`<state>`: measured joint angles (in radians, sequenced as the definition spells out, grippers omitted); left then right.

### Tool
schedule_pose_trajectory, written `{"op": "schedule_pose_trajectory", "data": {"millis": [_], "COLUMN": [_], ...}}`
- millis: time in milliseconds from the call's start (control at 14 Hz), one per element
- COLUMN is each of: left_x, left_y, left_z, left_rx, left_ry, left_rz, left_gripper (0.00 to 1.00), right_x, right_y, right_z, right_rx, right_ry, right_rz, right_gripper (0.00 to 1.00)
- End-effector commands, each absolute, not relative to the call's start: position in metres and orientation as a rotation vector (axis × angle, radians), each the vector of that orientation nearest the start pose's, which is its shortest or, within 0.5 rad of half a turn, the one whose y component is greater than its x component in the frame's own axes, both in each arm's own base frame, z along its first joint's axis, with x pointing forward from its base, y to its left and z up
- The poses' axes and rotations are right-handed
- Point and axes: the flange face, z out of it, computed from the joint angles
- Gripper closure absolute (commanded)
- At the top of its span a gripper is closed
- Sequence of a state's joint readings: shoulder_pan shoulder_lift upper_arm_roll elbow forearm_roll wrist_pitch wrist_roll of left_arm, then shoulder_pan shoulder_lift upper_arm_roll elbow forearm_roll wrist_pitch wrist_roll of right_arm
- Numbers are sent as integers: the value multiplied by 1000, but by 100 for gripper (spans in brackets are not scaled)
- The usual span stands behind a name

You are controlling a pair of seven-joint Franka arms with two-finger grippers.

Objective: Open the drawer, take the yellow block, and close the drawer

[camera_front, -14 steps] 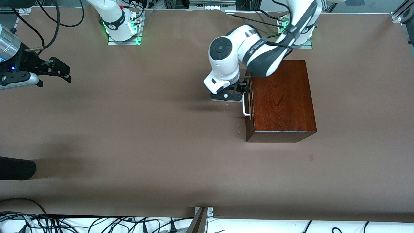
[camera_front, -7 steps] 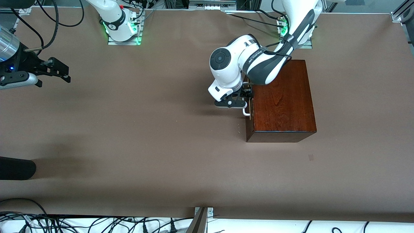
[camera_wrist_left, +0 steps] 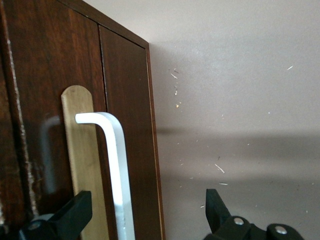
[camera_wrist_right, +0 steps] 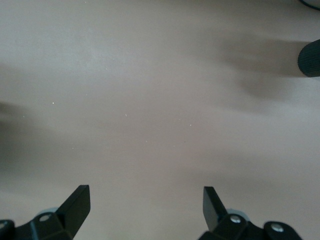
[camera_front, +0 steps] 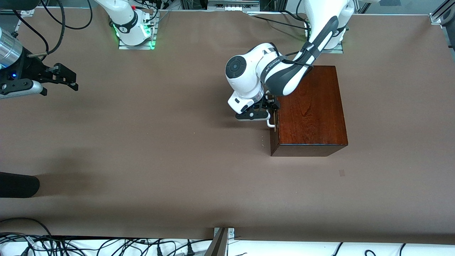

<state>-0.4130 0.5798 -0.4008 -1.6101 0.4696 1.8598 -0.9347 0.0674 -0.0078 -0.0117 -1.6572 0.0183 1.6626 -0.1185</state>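
The glossy mahogany box [camera_front: 309, 110] stands toward the left arm's end of the table. Its drawer [camera_wrist_left: 50, 75] is shut, and the white bar handle [camera_front: 271, 123] runs along the drawer front. My left gripper [camera_front: 271, 106] is open at that front. In the left wrist view the left gripper [camera_wrist_left: 147, 200] straddles the handle [camera_wrist_left: 117, 165], one finger [camera_wrist_left: 77, 212] by the drawer front and the other over the table, neither touching the bar. My right gripper [camera_front: 67, 76] waits open over bare table at the right arm's end; the right wrist view shows the right gripper [camera_wrist_right: 146, 195] holding nothing. The yellow block is hidden.
A dark rounded object [camera_front: 17, 185] juts in at the table's edge at the right arm's end, also seen as a dark rounded object [camera_wrist_right: 310, 57] in the right wrist view. Cables [camera_front: 106, 245] lie along the edge nearest the front camera.
My left gripper has moved in against the drawer front and slid along the handle toward the front camera, now straddling the bar. The right arm has stayed put.
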Motion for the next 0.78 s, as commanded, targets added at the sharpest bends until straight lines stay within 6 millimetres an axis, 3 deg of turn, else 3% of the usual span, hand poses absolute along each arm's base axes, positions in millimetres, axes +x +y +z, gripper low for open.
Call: {"op": "schedule_pose_trajectory", "data": {"millis": [0,712], "left_x": [489,493], "left_y": [-446,-463], "left_z": [256,252], "left_rx": [-2803,-2890], "left_ry": [30,4], "left_rz": [22,-16], "left_gripper": [0,0], "right_x": [550,551], "right_y": [33,33], "right_z": [598,597], "right_rx": [-3097,-3096], "right_ry": [-245,-257], "right_rz": [-32,-33], "right_gripper": [0,0]}}
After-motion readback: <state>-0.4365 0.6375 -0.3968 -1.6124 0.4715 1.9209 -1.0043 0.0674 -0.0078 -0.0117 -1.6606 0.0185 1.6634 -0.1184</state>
